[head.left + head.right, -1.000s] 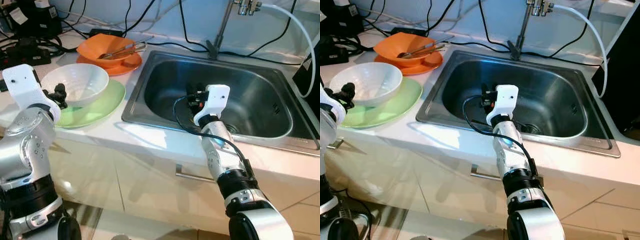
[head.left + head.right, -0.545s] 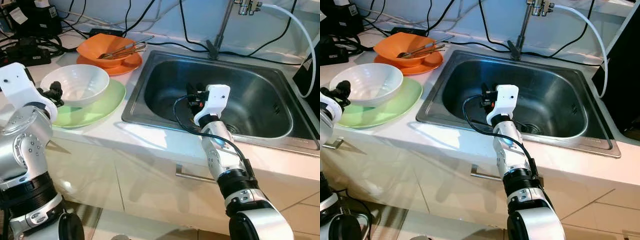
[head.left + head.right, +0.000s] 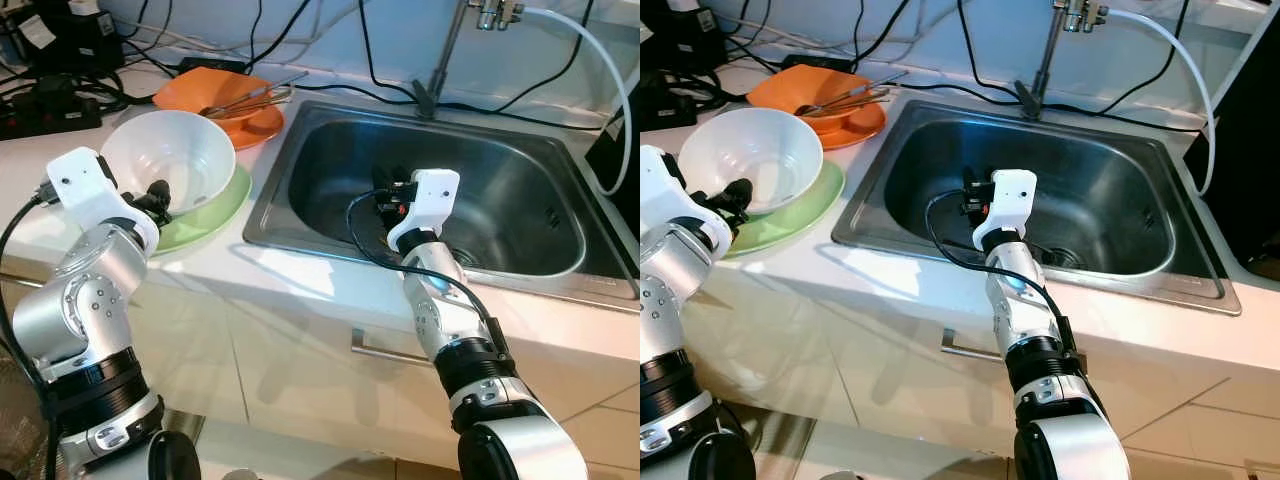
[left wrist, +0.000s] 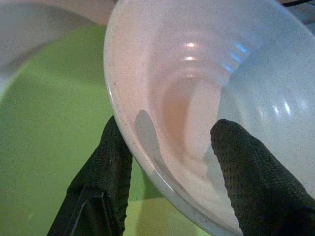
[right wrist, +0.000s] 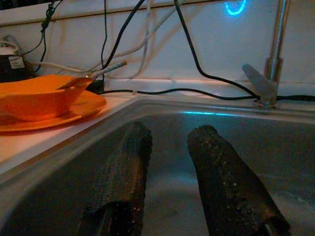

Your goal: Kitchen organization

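Left gripper [image 4: 170, 162] stands open astride the near rim of the white bowl [image 3: 170, 155], one finger [image 4: 106, 172] under the outer wall, the other [image 4: 256, 172] inside. The bowl is tilted, its mouth turned toward the robot, with its lower edge close over the green plate [image 3: 215, 205] on the counter [image 3: 290, 275]; whether it touches the plate cannot be told. Right gripper [image 5: 167, 172] hangs low inside the sink [image 3: 520, 190], fingers slightly spread with a gap between them and nothing held. Behind the green plate, an orange bowl [image 3: 215, 95] holding utensils [image 3: 250, 98] sits on an orange plate [image 3: 255, 128]. The faucet [image 3: 445, 50] stands at the sink's rear edge, among trailing cables [image 3: 330, 60].

Step in hand, as judged: lifting the white bowl off the green plate, probably for transfer to the sink. The next move calls for a firm hold on the thin rim while the bowl is raised free of the plate and carried across the sink edge. A rim pinch on a smooth, tilted bowl may slip or swing.
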### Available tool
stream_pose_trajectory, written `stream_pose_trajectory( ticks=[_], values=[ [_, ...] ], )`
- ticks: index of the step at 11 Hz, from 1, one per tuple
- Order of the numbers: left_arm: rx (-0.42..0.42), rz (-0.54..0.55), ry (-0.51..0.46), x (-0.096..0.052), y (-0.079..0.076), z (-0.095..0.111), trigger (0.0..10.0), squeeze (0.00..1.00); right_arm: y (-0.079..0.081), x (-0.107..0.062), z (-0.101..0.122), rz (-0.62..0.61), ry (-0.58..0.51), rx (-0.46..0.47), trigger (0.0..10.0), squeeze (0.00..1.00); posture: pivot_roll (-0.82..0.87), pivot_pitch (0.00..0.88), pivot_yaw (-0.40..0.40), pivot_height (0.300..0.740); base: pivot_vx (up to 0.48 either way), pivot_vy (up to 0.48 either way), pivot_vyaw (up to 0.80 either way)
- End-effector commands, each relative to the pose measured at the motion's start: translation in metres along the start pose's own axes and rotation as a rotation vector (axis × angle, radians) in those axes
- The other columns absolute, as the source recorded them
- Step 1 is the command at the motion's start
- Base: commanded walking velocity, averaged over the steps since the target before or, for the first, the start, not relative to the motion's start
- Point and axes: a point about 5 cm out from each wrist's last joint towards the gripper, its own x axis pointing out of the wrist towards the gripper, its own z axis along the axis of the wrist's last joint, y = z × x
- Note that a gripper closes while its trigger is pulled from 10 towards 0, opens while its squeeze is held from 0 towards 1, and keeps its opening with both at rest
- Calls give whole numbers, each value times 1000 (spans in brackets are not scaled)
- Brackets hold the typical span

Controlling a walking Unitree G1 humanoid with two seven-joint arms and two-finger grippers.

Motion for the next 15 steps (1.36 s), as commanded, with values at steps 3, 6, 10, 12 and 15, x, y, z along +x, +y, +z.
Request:
stream_pose_trajectory(
  ticks=[3, 6, 10, 12, 15],
  values=[
    [-46, -8, 46, 4, -5, -8, 0, 0, -3, 2, 4, -6, -14, -3, 10000, 0, 250, 50, -53, 740, 0, 0, 0],
    [-54, -8, 53, 10, -5, -11, 0, 0, -3, 2, 4, -4, -12, -6, 10000, 0, 246, 41, -51, 740, 0, 0, 0],
    [-59, -4, 37, 15, -3, -10, 0, 0, 1, 2, 2, 8, -5, -7, 10000, 0, 247, 22, -51, 740, 0, 0, 0],
    [-88, -21, -14, 16, -7, -5, 0, 0, 2, 2, 1, 18, -1, -7, 10000, 0, 249, 5, -53, 740, 0, 0, 0],
    [-103, -84, -126, 11, -20, 15, 0, 0, 4, 3, 1, 28, 0, -6, 10000, 0, 254, 0, -53, 740, 0, 0, 0]
  ],
)
